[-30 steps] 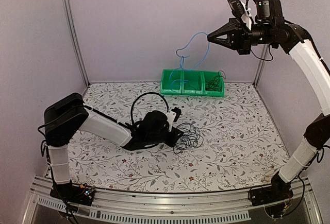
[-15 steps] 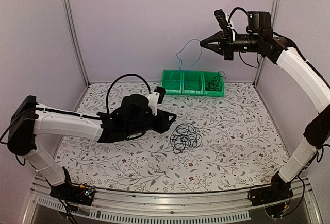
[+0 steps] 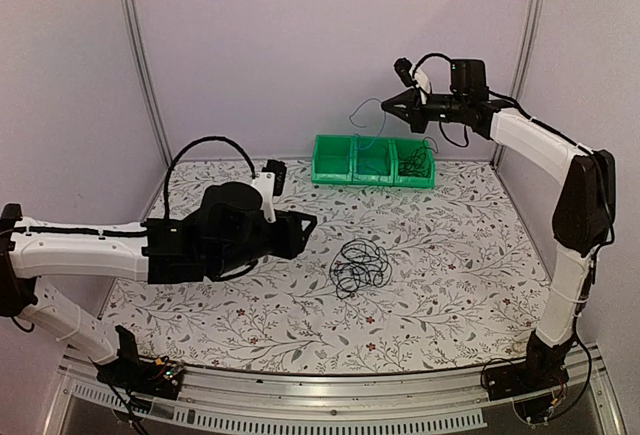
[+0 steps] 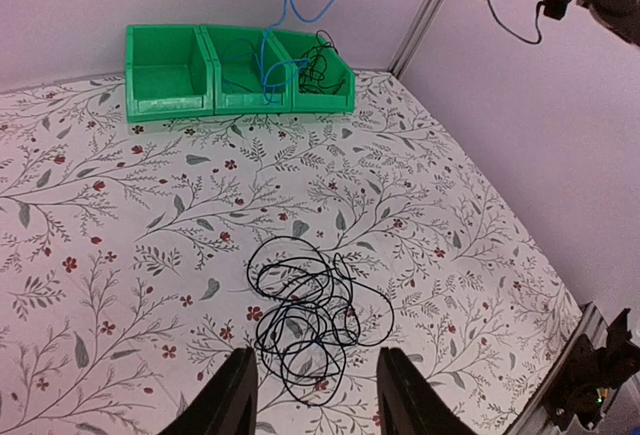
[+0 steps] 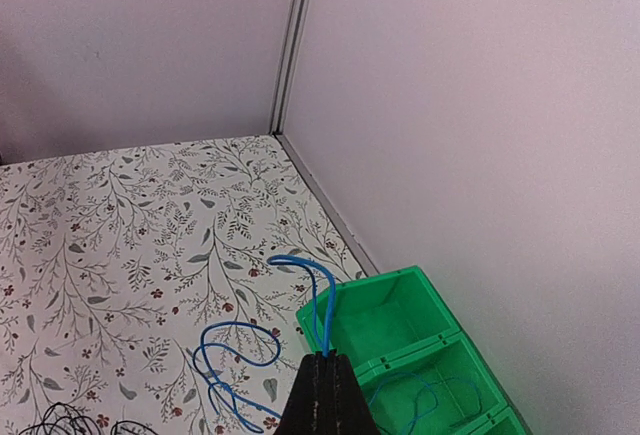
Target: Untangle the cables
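Floral tabletop (image 3: pixel 470 255) holds the black cables (image 3: pixel 360 265) in a tangle near my left gripper (image 3: pixel 306 225), its fingers apart and empty. My right gripper (image 3: pixel 388 108) pinches the blue cable (image 5: pixel 325 325) above the green bins (image 3: pixel 345 173).

The setting is a robotics laboratory test cell, not a domestic or commercial space. The work area is a table (image 3: pixel 450 255) covered with a floral-print sheet and enclosed at the left, back and right by plain pale walls (image 3: pixel 280 45), which meet at bare aluminium posts (image 3: pixel 142 65). Two white-and-black robot arms, the left arm (image 3: pixel 80 250) and the right arm (image 3: pixel 530 143), are mounted with exposed wiring on a slotted aluminium rail (image 3: pixel 330 395) along the near edge. A row of green plastic parts bins (image 3: pixel 350 173) stands against the back wall.
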You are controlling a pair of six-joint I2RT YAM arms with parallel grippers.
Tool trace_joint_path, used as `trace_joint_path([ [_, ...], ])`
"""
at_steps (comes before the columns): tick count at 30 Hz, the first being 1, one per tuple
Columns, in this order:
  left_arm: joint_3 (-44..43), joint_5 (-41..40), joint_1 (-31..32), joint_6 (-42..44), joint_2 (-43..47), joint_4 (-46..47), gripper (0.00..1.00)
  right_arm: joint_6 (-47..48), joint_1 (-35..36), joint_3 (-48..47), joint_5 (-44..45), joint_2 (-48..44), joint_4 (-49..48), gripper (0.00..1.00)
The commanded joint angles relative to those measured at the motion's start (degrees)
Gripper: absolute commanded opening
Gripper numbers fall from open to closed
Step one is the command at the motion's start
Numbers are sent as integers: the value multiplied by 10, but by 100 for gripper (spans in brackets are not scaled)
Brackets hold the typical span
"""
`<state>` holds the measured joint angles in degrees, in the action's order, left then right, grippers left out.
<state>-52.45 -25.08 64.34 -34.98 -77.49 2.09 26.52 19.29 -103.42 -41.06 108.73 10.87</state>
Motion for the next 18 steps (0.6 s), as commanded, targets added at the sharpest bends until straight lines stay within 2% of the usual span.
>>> trace_joint_path([
  [1, 12, -45, 29, -44, 25, -75, 44, -16, -21, -37, 30, 65, -75, 0],
  [8, 1, -88, 77, -105, 34, -149, 44, -19, -35, -84, 80, 173, -176, 0],
  [14, -42, -103, 111, -126, 10, -197, 44, -55, -50, -209, 125, 313, -213, 0],
  [18, -79, -104, 127, -128, -19, -242, 44, -40, -49, -208, 127, 347, -234, 0],
])
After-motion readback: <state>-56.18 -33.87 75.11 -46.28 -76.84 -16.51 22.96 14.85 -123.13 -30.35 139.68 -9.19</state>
